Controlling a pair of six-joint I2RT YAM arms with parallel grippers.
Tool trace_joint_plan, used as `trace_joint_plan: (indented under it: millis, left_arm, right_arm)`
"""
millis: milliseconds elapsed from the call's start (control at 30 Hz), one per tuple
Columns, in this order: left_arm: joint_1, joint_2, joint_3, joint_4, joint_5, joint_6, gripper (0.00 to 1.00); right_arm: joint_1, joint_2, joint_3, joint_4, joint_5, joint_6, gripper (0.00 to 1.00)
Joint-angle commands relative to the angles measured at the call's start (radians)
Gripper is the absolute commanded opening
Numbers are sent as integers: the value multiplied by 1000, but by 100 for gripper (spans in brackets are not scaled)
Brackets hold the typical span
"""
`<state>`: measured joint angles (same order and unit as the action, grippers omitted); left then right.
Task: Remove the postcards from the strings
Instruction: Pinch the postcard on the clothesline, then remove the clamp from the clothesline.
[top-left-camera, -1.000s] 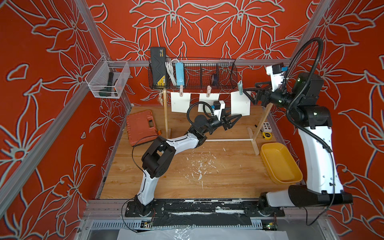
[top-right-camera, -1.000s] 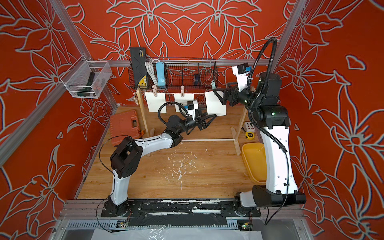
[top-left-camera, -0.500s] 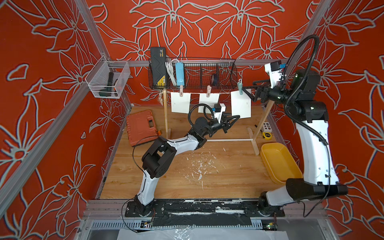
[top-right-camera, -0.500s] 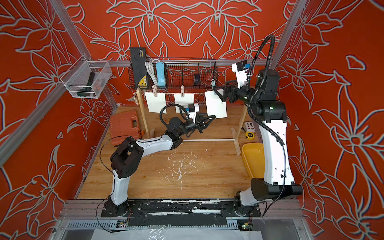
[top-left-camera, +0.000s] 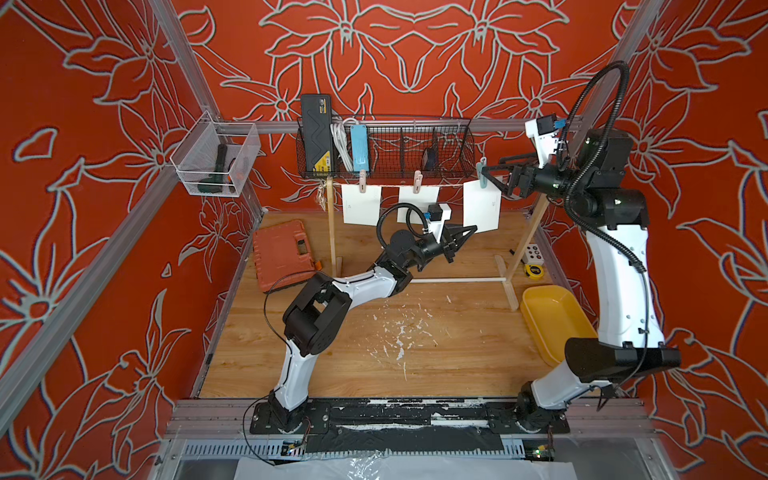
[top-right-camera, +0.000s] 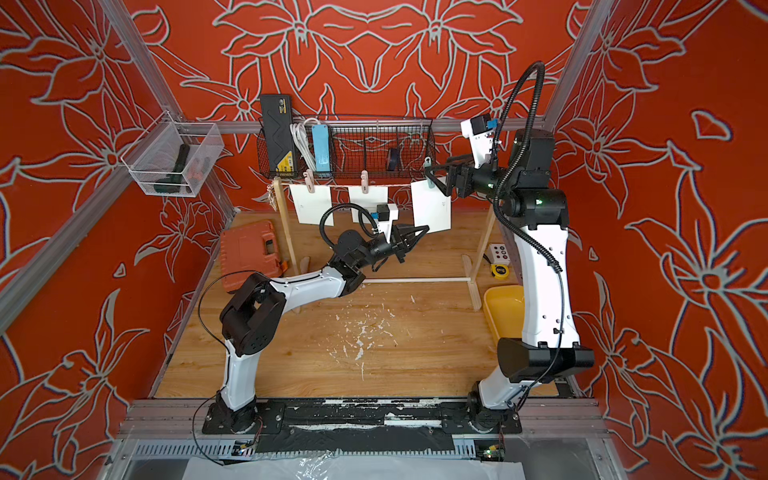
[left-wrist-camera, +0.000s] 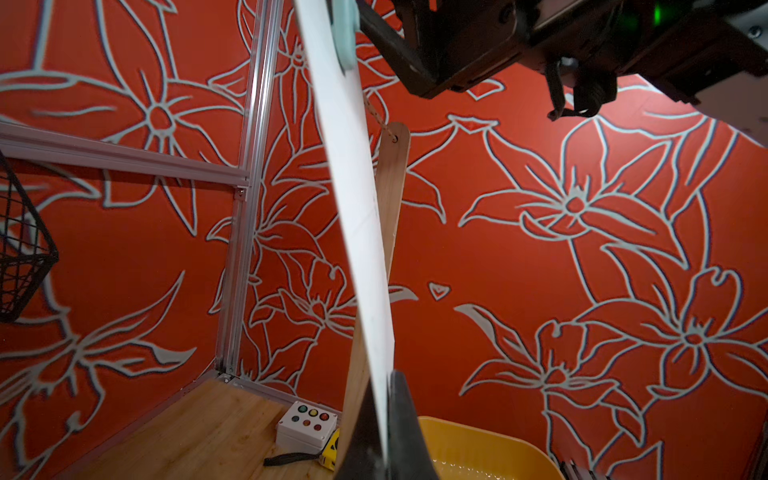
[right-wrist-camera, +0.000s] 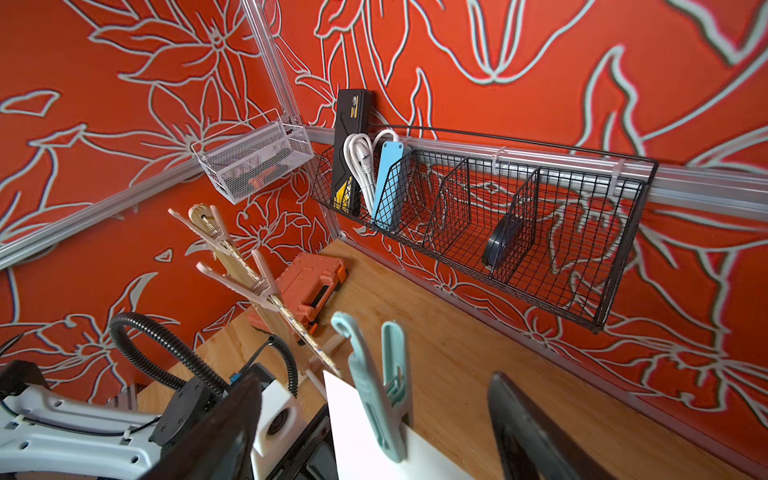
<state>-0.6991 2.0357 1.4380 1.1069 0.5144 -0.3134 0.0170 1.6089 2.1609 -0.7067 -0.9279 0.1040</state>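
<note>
Three postcards; left wrist, one edge-on

Left gripper: we saw jaws spread wide a second ago, now pinched together on lower corner of right-hand postcard. Tips hardly moved, only closed onto card; in left wrist view we see card's edge clamped between fingers.

Right arm: we note it risen and more upright, elbow drawn in toward stand.

Right gripper: shifted with it, closer in on teal peg; we now see one jaw each side of peg.
</note>
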Motion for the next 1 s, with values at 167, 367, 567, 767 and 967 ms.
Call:
trace_joint_plan:
  millis: [167, 367, 567, 767, 967]
  left_arm:
    - [25, -48, 28, 5, 73, -14, 0]
    - [28, -49, 37, -10, 75, -15, 0]
    - [31, -49, 42, -12, 76, -19, 0]
    - [34, -45, 44, -7, 80, -33, 0]
    - [34, -46, 45, -8, 91, -33, 0]
  right_arm:
    - [-46, 97, 115, 3, -255, 33, 82]
    - [-48, 142, 128, 45, -310, 74, 77]
    - [-46, 152, 117, 64, -343, 85, 73]
    - [-43, 158, 93, 98, -394, 100, 70]
    - [-33, 166, 74, 131, -415, 121, 71]
